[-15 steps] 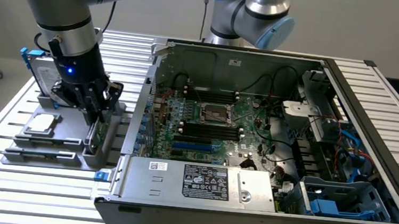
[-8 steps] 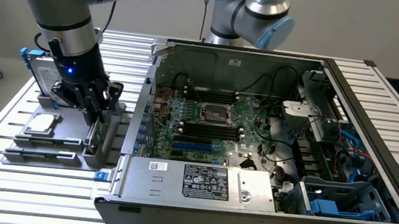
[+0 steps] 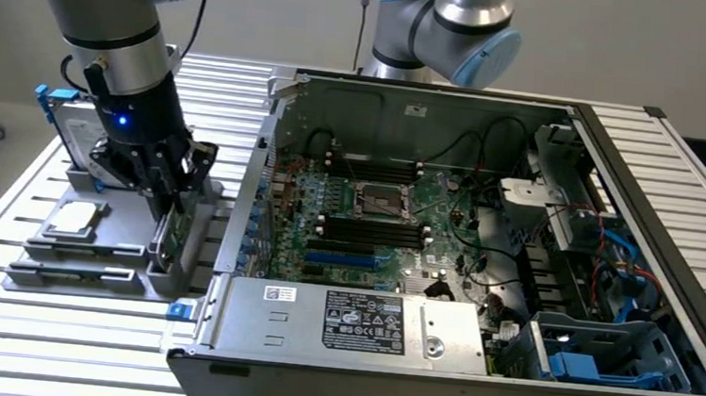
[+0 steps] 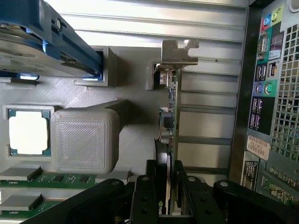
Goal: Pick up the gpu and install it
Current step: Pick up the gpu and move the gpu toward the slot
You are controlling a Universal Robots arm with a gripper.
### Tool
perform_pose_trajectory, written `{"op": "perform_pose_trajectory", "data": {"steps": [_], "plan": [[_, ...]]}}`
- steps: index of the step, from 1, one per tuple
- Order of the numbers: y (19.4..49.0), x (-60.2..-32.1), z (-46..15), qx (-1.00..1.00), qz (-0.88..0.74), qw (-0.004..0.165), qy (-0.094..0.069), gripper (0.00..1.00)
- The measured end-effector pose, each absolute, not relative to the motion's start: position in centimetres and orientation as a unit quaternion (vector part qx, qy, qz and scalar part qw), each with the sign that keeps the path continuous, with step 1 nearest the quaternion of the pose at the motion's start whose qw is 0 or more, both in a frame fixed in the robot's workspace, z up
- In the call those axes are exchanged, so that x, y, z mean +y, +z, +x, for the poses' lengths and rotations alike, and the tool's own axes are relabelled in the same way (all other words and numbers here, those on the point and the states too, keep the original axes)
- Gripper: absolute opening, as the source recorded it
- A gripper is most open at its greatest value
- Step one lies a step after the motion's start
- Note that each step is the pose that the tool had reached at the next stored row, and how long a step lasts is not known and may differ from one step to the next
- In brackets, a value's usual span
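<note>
Gripping the thin green-edged gpu (image 4: 173,109), the black tool (image 4: 167,182) hangs over a ridged grey holder (image 4: 84,140).

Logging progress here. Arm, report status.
Gripper shut on graphics card. Card standing on edge in grey holder, not lifted. Nothing seen blocking it.

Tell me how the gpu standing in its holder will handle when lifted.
The gpu is probably stiff: it is a flat board with a metal bracket. Thin and standing on edge in the gray holder, it would likely tip if unsupported.
</note>
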State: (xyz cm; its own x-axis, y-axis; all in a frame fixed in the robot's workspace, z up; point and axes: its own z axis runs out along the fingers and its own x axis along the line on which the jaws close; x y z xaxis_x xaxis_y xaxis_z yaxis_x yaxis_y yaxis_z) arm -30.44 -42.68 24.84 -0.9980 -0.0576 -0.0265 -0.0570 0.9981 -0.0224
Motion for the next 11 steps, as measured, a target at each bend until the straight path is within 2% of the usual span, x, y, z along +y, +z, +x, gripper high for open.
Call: {"op": "perform_pose_trajectory", "data": {"steps": [11], "plan": [[29.4, -42.7, -30.4, 0.999, -0.029, 0.014, -0.009, 0.27]]}}
